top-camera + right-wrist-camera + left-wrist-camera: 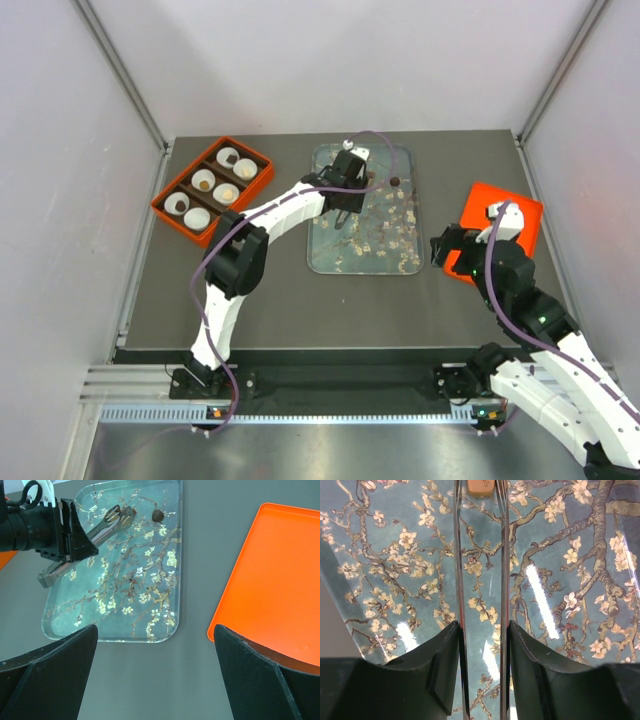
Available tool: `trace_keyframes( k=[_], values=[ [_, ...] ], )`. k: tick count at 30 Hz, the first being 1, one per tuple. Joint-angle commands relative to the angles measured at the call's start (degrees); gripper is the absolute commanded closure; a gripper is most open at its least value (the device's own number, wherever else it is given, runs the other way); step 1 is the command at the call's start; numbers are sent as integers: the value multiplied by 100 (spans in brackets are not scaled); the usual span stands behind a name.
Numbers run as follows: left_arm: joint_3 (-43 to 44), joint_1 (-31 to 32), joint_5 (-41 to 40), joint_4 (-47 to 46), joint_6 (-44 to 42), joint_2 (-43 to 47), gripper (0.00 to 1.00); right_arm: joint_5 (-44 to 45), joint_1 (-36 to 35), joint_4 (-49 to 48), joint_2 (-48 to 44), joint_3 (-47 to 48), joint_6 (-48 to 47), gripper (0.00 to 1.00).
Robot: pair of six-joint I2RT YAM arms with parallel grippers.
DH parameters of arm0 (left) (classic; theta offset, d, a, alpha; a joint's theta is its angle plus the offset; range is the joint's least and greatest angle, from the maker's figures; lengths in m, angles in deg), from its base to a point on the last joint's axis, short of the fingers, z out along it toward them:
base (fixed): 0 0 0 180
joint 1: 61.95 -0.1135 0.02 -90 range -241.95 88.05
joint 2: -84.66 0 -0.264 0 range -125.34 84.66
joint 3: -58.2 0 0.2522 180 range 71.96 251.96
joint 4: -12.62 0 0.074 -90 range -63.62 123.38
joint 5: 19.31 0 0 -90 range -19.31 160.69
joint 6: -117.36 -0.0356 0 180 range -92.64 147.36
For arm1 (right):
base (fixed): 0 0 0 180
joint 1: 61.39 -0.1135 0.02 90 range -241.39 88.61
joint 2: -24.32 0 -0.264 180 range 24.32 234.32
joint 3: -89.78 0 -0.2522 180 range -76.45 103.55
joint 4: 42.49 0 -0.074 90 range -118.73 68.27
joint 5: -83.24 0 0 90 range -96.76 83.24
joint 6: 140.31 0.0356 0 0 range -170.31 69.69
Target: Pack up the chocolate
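Risk: tan chocolate [480, 487] may be squeezed out of tongs [503, 555] if lifted on weak pinch. Tray [165, 628] is glossy, so piece is easily skidded toward 12 o'clock. Whether it is gripped cannot be told; it is cropped at frame edge.

Left gripper [484, 630] is half-closed on tongs' arms. Right gripper [155, 632] is spread wide, nothing held, beside orange lid [280, 580].

Tan piece is small and blocky, between tong tips. Dark round chocolate [158, 515] lies on tray at 1 o'clock. Orange box [160, 205] sits at 10 o'clock.
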Motion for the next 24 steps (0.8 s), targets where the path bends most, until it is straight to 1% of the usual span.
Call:
trace_keyframes(
  k=[1,16,24],
  values=[
    [10,14,-46,-183,22,-17,54,126,-73,-229,-61,191,-60,0],
    [10,23,-196,143,75,194,58,126,-73,-221,-70,182,-34,0],
    [-17,23,-292,572,303,466,60,108,-73,-238,-61,155,-7,0]
  ],
)
